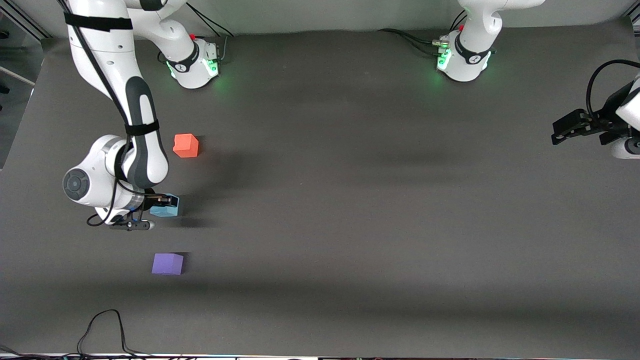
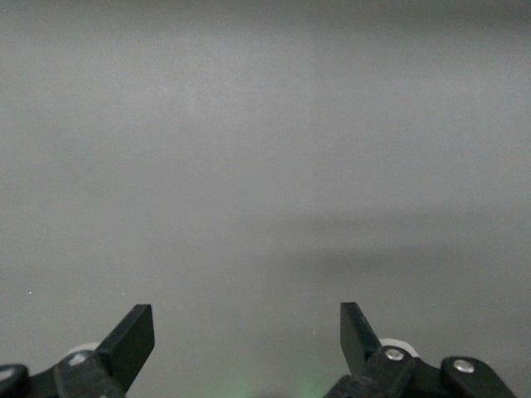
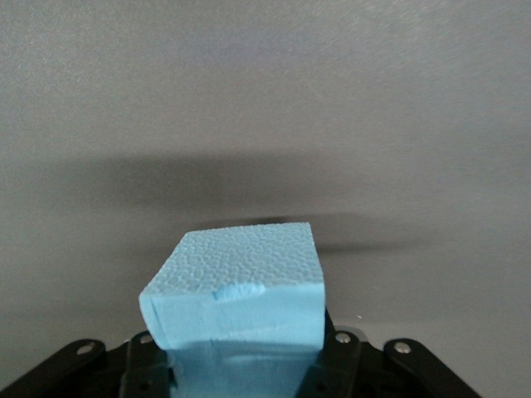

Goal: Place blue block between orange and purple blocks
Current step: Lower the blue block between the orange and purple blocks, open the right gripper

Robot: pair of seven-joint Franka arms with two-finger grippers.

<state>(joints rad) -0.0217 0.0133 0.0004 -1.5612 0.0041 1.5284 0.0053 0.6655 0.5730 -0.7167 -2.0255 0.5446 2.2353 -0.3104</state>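
My right gripper [image 1: 161, 204] is shut on the light blue block [image 1: 168, 209] and holds it low over the table, in the gap between the orange block [image 1: 186, 145] and the purple block [image 1: 167, 263]. The orange block lies farther from the front camera, the purple one nearer. In the right wrist view the blue block [image 3: 241, 286], with a small notch on one edge, fills the space between the jaws of the right gripper [image 3: 241, 358]. I cannot tell whether it touches the table. My left gripper [image 1: 561, 132] waits open and empty at the left arm's end of the table, and in the left wrist view it [image 2: 247, 327] is over bare table.
The dark grey table [image 1: 350, 200] carries only the three blocks. The right arm's base [image 1: 192, 65] and the left arm's base [image 1: 465, 60] stand along the edge farthest from the front camera. A black cable [image 1: 102, 327] loops at the near edge.
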